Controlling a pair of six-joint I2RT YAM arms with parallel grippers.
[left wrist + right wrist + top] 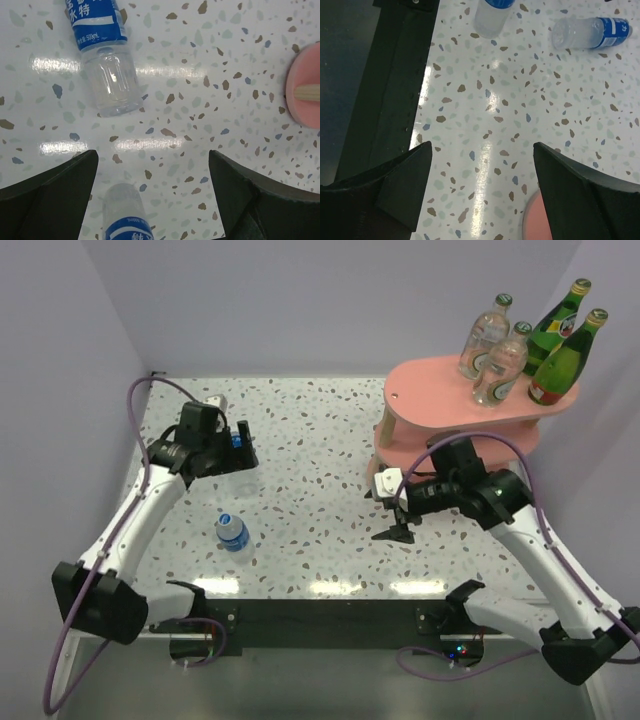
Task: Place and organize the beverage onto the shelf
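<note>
The pink shelf stands at the back right. Its top tier holds two clear green-capped bottles and two dark green gold-capped bottles. One blue-labelled plastic bottle stands on the table at the front left. The other lies by my left gripper, mostly hidden behind it. My left gripper is open, with one blue-labelled bottle low between its fingers and not gripped, and the other further ahead. My right gripper is open and empty beside the shelf's base.
The shelf's edge with a wooden post shows at the right of the left wrist view. The right wrist view shows its open gripper, both plastic bottles far ahead, the black front rail at the left and a pink board below.
</note>
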